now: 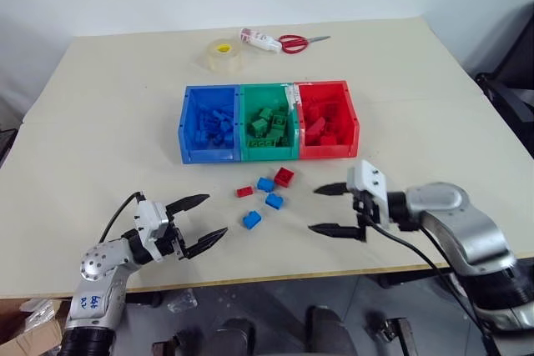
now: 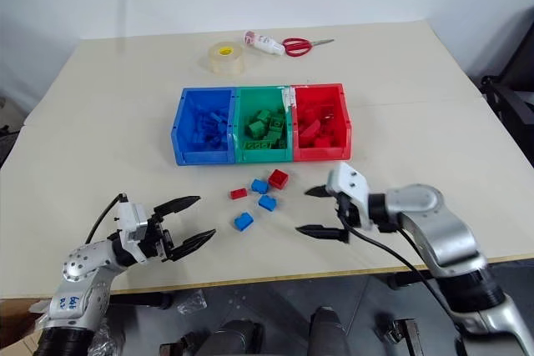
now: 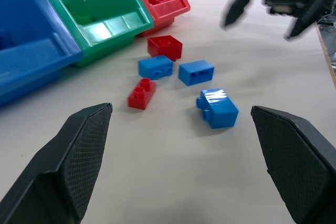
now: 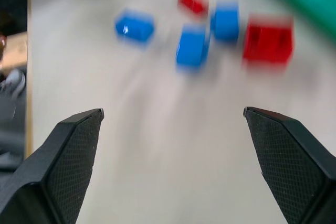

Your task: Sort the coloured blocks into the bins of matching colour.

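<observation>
Three bins stand side by side mid-table: blue (image 1: 209, 154), green (image 1: 269, 153) and red (image 1: 328, 152), each holding blocks of its own colour. In front of them lie loose blocks: a small red one (image 1: 244, 192), a larger red one (image 1: 284, 177) and three blue ones (image 1: 265, 184), (image 1: 274, 201), (image 1: 251, 220). My left gripper (image 1: 215, 214) is open, left of the cluster and level with it, with nothing between its fingers. My right gripper (image 1: 314, 209) is open and empty too, just right of the cluster, pointing toward it.
At the table's far side lie a clear tape roll (image 1: 224, 54), a white tube (image 1: 259, 38) and red-handled scissors (image 1: 300, 42). The table's front edge runs just behind both grippers. A dark chair (image 1: 509, 93) stands off the right edge.
</observation>
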Controlling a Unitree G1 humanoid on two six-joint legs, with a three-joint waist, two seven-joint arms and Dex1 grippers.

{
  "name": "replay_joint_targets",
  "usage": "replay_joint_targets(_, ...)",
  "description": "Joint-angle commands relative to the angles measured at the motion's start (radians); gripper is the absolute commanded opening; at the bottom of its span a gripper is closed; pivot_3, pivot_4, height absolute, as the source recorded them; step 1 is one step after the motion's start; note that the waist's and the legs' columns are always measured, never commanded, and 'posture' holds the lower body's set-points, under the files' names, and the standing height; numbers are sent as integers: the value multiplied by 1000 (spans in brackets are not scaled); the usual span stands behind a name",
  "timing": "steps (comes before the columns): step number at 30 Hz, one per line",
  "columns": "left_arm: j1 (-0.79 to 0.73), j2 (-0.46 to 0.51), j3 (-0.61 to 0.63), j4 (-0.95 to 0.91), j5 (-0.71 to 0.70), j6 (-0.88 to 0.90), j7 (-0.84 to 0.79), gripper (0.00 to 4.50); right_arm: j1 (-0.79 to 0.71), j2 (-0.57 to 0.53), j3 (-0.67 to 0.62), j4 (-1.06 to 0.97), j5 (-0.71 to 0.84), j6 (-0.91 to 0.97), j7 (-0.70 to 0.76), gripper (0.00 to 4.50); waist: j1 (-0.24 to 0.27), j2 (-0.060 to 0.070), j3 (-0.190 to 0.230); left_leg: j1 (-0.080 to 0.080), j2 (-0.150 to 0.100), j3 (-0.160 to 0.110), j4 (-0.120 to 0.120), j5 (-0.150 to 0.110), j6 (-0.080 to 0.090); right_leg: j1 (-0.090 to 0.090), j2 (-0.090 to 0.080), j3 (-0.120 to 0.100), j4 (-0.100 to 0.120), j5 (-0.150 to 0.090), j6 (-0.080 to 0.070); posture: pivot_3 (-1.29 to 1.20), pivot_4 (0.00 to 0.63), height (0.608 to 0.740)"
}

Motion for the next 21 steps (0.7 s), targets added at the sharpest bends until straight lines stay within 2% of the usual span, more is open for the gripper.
replay_joint_targets(1,-3,13,17,4,-11,-19,-20,4500,38,-28,-58,-92,35,31,-26,4466,6,0,0,0,0,1,0,0,0,0,0,0,0,0,0,0,150,740)
replay_joint_targets(4,-4,15,16,12,-7,-23,-28,4500,30,-7,-47,-105,31,72,-76,4466,14,0,0,1,1,3,0,0,0,0,0,0,-1,0,1,0,150,740)
replay_joint_targets(10,7,-4,0,0,3,-33,-17,4500,-67,116,57,-49,-11,87,-156,4466,14,0,0,1,1,3,1,-1,0,0,0,0,-1,1,1,0,150,740)
replay_joint_targets(14,42,-10,2,-39,1,-32,0,4500,-143,220,148,49,-71,34,-189,4466,10,0,0,2,1,3,0,-1,0,0,0,0,0,1,1,0,150,740)
replay_joint_targets(21,102,-3,19,-101,-2,-30,32,4500,-219,337,246,206,-155,-65,-191,4466,12,0,0,2,1,3,1,-1,0,0,0,0,0,1,0,0,150,740)
